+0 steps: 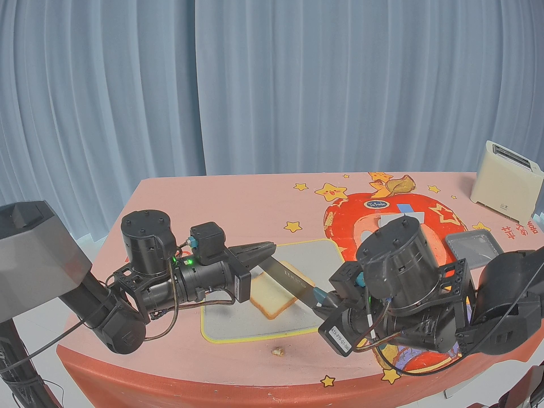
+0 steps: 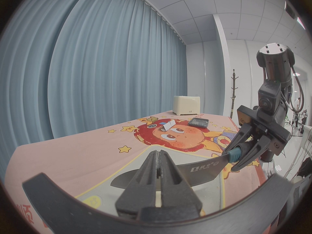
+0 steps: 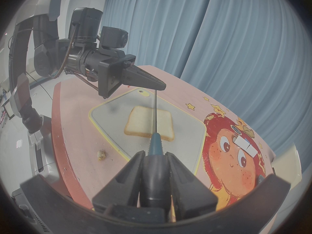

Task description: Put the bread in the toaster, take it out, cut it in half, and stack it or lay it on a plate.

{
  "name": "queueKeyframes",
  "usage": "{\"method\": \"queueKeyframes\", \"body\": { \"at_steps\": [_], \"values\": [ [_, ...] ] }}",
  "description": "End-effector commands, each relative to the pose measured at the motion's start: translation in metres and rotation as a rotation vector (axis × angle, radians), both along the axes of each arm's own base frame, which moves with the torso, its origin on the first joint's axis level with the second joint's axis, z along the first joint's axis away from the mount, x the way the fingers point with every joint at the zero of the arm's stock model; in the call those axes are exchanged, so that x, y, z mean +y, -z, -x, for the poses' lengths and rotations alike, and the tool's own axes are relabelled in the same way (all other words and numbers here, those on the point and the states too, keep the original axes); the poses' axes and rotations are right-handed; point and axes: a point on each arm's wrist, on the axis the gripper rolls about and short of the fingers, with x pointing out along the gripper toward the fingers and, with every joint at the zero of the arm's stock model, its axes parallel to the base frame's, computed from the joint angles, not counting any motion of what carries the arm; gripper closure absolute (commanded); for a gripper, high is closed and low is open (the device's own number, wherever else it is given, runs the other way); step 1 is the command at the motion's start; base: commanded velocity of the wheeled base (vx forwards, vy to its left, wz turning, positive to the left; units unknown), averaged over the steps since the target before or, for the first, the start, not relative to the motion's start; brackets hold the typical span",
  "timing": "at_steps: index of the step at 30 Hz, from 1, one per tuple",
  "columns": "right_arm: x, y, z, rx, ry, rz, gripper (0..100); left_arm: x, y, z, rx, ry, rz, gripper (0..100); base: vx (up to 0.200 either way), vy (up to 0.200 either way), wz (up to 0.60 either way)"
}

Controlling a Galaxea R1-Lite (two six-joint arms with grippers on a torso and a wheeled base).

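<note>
Near the table's front edge, the bread [image 1: 272, 304] lay flat on the cutting board [image 1: 226, 318]. Over it, the right gripper [image 1: 322, 302] was clamped on the knife [image 1: 286, 281] by its handle, while the left gripper [image 1: 265, 251], fingers pressed together and empty, sat at the blade's tip.

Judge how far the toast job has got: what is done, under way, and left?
Done: the bread lies whole on the board, out of the toaster. In hand: the right gripper holds the knife over it, the shut left gripper at the blade's tip. Left: cut it, then move the halves to the dish.
</note>
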Motion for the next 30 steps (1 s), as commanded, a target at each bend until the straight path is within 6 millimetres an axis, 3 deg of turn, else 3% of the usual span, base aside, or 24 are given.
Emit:
{"method": "queueKeyframes", "body": {
  "at_steps": [1, 8, 20, 30],
  "values": [
    [0.000, 0.001, 0.000, 0.000, -0.001, 0.001, 100, -0.002, 0.006, -0.003, 0.009, 0.001, -0.004, 100, 0.000, 0.000, 0.00],
    [0.000, 0.000, 0.000, -0.002, -0.001, 0.001, 100, -0.004, 0.010, -0.005, 0.005, 0.002, -0.002, 100, 0.000, 0.000, 0.00],
    [0.000, 0.001, 0.000, -0.001, 0.000, 0.003, 100, -0.009, -0.006, -0.015, -0.061, -0.013, 0.050, 100, 0.000, 0.000, 0.00],
    [0.001, 0.005, 0.000, 0.008, 0.000, 0.016, 100, -0.009, -0.006, -0.016, -0.063, -0.016, 0.052, 100, 0.000, 0.000, 0.00]
  ]
}}
